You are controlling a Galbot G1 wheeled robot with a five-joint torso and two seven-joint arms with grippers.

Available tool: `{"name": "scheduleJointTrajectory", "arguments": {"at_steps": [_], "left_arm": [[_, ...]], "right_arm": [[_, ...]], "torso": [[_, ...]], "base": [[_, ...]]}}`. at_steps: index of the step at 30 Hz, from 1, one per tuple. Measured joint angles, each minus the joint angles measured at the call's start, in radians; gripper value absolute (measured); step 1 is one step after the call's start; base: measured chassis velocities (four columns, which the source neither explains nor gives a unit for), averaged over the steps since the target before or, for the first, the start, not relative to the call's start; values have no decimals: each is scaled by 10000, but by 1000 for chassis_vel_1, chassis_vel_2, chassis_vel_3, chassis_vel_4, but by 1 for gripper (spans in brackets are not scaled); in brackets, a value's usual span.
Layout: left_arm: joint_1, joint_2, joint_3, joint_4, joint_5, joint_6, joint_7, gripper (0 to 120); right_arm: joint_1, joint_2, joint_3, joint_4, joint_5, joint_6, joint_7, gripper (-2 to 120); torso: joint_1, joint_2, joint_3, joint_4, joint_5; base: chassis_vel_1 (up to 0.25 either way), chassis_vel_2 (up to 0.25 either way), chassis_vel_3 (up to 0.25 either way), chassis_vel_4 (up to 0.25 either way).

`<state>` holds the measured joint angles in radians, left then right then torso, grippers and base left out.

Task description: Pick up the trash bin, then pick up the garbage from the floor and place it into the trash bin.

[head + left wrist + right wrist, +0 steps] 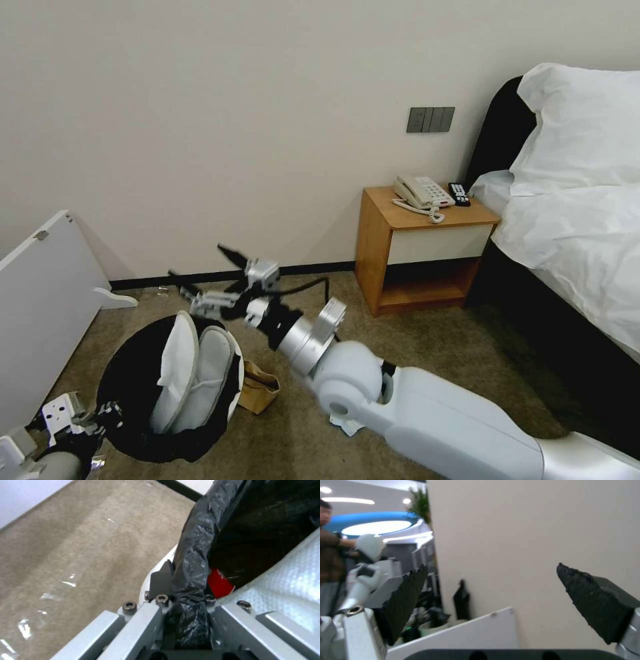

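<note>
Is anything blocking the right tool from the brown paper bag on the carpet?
Nothing visible lies on the brown paper bag, but it sits tight against the trash bin, below and behind the open right tool.

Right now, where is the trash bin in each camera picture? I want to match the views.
Head view: trash bin lower left, two slippers inside, left gripper on its rim.
Left wrist view: its black-bagged rim close up, clamped by the left gripper.
Right wrist view: camera faces the wall and white board, away from the bin.
Shared landmarks: slippers (head, left wrist); white board (head, right wrist).
</note>
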<state>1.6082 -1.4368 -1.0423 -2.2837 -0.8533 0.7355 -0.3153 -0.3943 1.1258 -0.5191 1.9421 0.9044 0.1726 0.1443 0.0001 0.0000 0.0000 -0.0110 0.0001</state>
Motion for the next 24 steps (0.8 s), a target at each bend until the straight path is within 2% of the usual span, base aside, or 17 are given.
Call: {"name": "scheduleJointTrajectory", "arguments": {"at_steps": [8, 16, 20, 22, 23, 24], "left_arm": [[124, 34, -557, 138, -13, 0, 24, 2], [194, -85, -802, 157, 13, 0, 27, 2], [235, -128, -861, 106, 14, 0, 27, 2], [300, -203, -888, 12, 0, 0, 27, 2], [300, -203, -888, 12, 0, 0, 27, 2], [321, -236, -894, -13, 0, -1, 28, 2]], "right_arm": [[-886, -1474, 2369, 726, 91, 4, -160, 100], [-1884, -2159, 4278, 1154, -141, 209, 55, 100], [-2193, -2279, 4631, 1194, -528, 341, 243, 100], [-3149, -2483, 5443, 1561, -1124, 297, 625, 100], [-3149, -2483, 5443, 1561, -1124, 297, 625, 100], [-3717, -2575, 5824, 1737, -1392, 231, 736, 100]], "torso": [[0, 0, 0, -1, 0], [0, 0, 0, -1, -1], [0, 0, 0, 3, 1], [0, 0, 0, 3, 0], [0, 0, 0, 3, 0], [0, 1, 0, -4, 0]], "base": [[0, 0, 0, 0], [0, 0, 0, 0], [0, 0, 0, 0], [0, 0, 0, 0], [0, 0, 0, 0], [0, 0, 0, 0]]}}
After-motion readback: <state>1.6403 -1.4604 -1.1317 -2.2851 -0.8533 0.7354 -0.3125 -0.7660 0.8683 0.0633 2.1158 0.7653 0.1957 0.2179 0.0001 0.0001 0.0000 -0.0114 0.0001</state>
